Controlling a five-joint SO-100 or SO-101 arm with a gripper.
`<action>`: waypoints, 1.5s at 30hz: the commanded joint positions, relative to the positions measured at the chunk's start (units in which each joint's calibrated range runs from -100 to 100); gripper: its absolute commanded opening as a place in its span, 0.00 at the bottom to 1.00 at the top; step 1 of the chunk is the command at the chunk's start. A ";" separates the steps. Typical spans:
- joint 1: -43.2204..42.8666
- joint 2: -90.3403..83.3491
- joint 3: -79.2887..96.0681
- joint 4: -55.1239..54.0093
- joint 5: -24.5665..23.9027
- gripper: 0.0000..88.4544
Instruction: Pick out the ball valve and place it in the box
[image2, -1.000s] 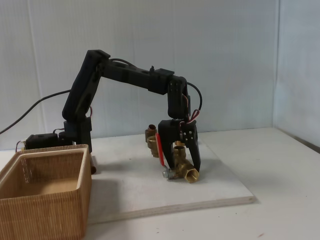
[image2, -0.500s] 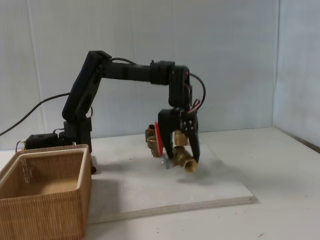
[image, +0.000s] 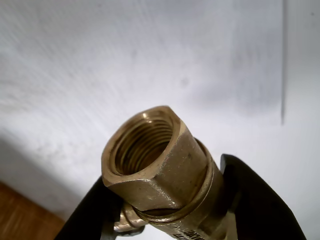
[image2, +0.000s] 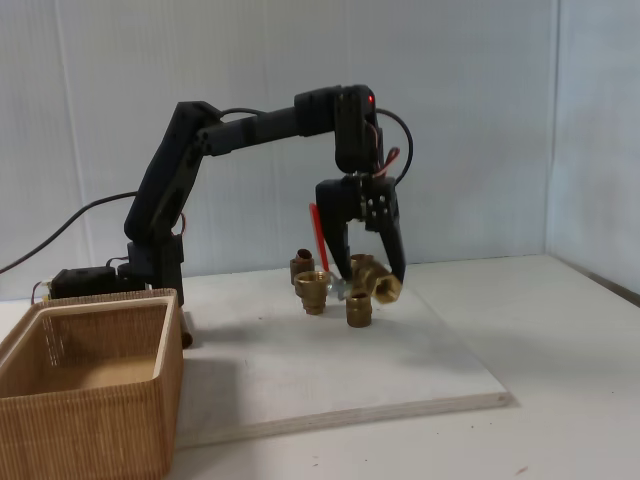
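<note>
End effector (image2: 365, 283) grips the ball valve (image2: 376, 284) above the counter (image2: 330, 370), its fingertips hiding the valve's middle, red lever (image2: 318, 234) poking up.

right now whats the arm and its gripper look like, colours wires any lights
The arm is matte black throughout, built of blocky segments on a black base. A black cable loops by the wrist, and thin red and white wires run beside it. A small red light glows on the top wrist block. The gripper has two black tapering fingers; in the wrist view they look smooth and dark.
</note>
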 joint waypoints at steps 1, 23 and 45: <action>1.36 -2.77 -5.05 0.77 0.24 0.14; 16.20 -36.43 20.22 0.86 13.49 0.14; 36.94 -48.98 41.25 0.34 31.55 0.14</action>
